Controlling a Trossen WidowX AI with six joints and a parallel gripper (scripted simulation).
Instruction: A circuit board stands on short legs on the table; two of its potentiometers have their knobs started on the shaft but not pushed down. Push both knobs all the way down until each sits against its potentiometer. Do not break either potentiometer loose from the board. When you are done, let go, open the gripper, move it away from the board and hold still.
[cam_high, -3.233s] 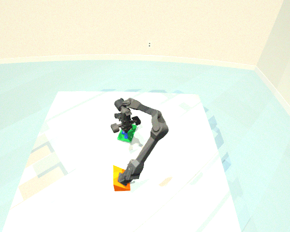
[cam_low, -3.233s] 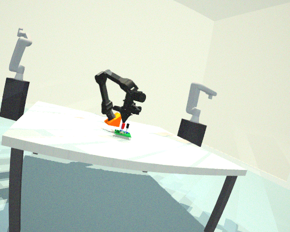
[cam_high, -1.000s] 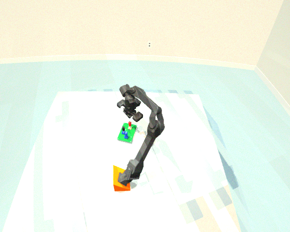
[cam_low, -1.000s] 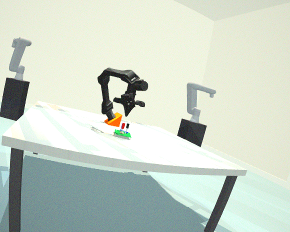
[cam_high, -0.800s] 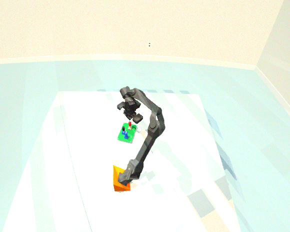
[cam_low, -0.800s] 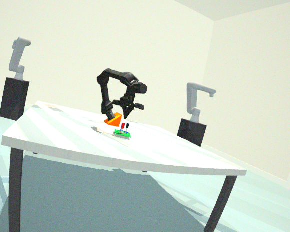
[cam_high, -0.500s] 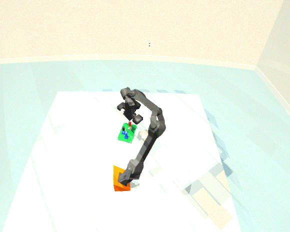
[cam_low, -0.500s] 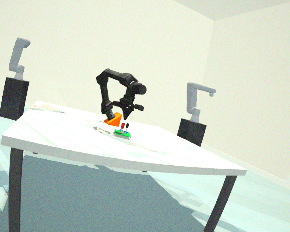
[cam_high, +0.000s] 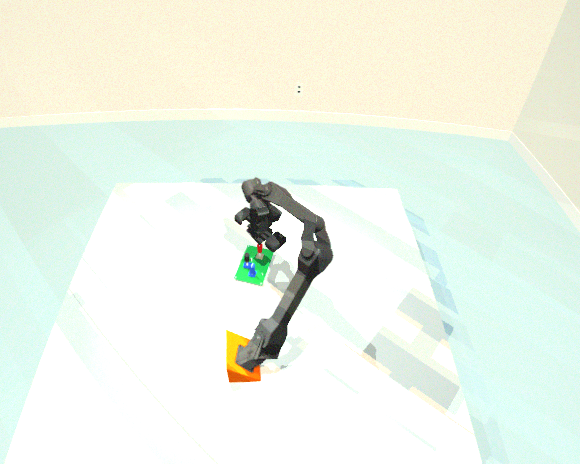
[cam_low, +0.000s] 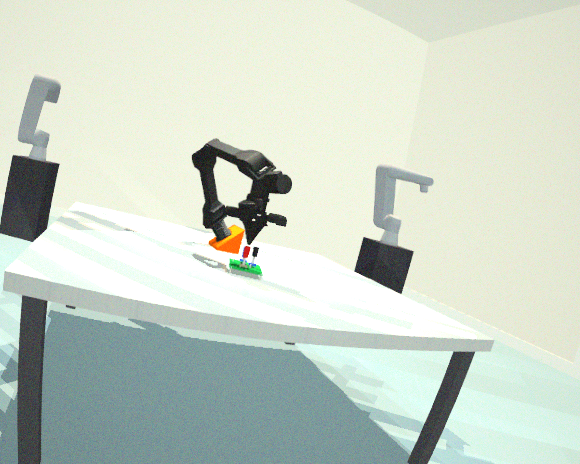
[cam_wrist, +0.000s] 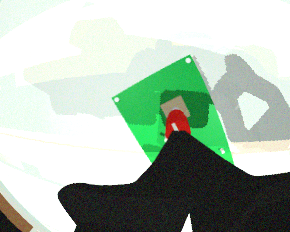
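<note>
The green circuit board (cam_high: 243, 278) (cam_low: 235, 265) (cam_wrist: 145, 100) stands on the table. A red knob (cam_high: 259, 248) (cam_low: 246, 251) (cam_wrist: 177, 119) stands above a tan potentiometer (cam_high: 259, 256) (cam_wrist: 171, 106). A black knob (cam_high: 246, 257) (cam_low: 255, 251) sits high on a thin shaft, with a gap over its blue potentiometer (cam_high: 247, 265); it is hidden in the wrist view. My gripper (cam_low: 249, 242) (cam_wrist: 178, 136) is shut and empty. Its tips are just above the red knob and overlap its edge in the wrist view; I cannot tell whether they touch.
Another blue part (cam_high: 252, 271) stands on the board near the black knob. The orange wedge (cam_high: 235, 357) (cam_low: 232, 243) is under my arm's base. Two grey arms on dark pedestals (cam_low: 31, 195) (cam_low: 385, 262) stand beyond the table.
</note>
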